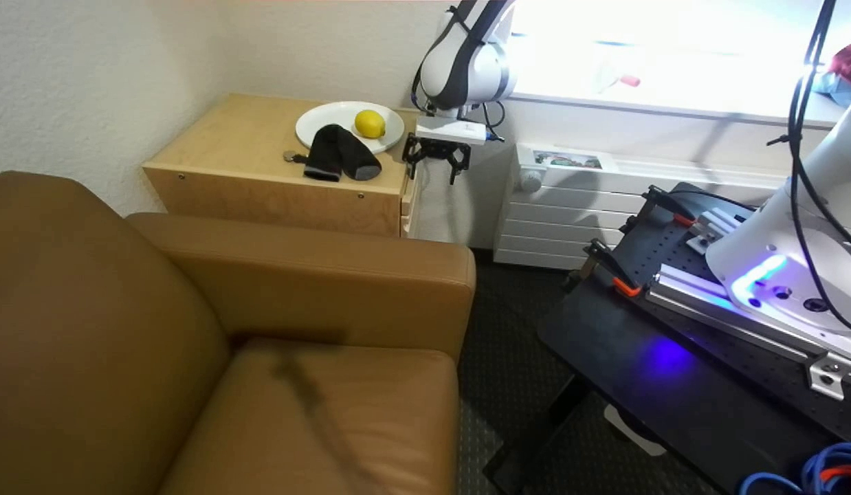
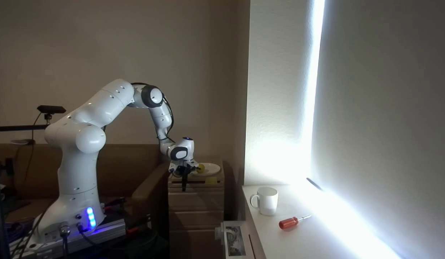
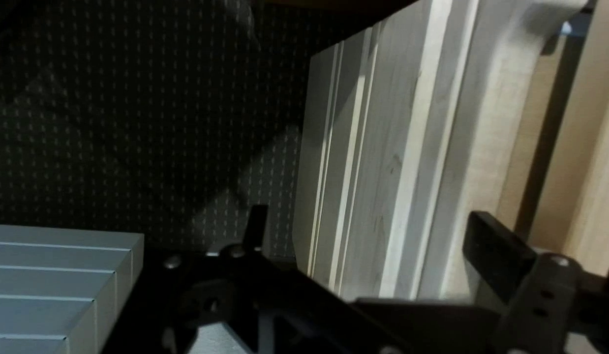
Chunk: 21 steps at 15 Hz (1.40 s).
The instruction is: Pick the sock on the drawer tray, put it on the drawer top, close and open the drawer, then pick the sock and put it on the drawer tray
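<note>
Wooden drawer top (image 1: 240,137), one brown couch (image 1: 302,292) and one radiator (image 1: 563,230) near it
On it: one black sock (image 1: 335,144), one plate (image 1: 326,115) bearing one yellow fruit (image 1: 370,124); by the drawer top's edge, one claw (image 1: 432,175), jaws apart.

In an exterior view, got the black fabric sock (image 1: 338,146) on the flat tan wooden drawer top (image 1: 250,130), partly in front of the round white plate (image 1: 322,115), round yellow lemon (image 1: 370,124) on that plate; got the boxy brown leather couch (image 1: 295,302) up front, slatted white radiator (image 1: 561,214) off right, black two-fingered gripper (image 1: 432,177) between sock and radiator.
</note>
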Motion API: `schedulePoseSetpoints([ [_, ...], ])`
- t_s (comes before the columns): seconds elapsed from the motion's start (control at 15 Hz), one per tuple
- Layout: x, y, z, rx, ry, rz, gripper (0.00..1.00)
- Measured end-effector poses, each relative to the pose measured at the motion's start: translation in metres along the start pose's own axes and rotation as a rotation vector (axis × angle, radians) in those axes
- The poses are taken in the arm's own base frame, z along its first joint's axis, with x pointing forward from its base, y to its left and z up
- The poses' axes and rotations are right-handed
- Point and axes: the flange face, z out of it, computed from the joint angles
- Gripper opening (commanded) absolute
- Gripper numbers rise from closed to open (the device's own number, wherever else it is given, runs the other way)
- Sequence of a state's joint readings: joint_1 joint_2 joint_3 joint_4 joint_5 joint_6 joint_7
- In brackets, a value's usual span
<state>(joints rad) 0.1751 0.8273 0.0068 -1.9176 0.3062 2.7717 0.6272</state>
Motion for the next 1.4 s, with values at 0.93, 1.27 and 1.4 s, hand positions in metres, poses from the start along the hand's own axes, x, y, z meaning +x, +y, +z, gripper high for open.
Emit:
schedulePoseSetpoints([
  [0.93,-0.01,0.006,0.003,0.068,0.056,0.015,1.0],
  [1.27,-0.016,0.004,0.0,0.111,0.082,0.028,1.0],
  [1.4,-0.016,0.005,0.0,0.117,0.077,0.036,1.0],
])
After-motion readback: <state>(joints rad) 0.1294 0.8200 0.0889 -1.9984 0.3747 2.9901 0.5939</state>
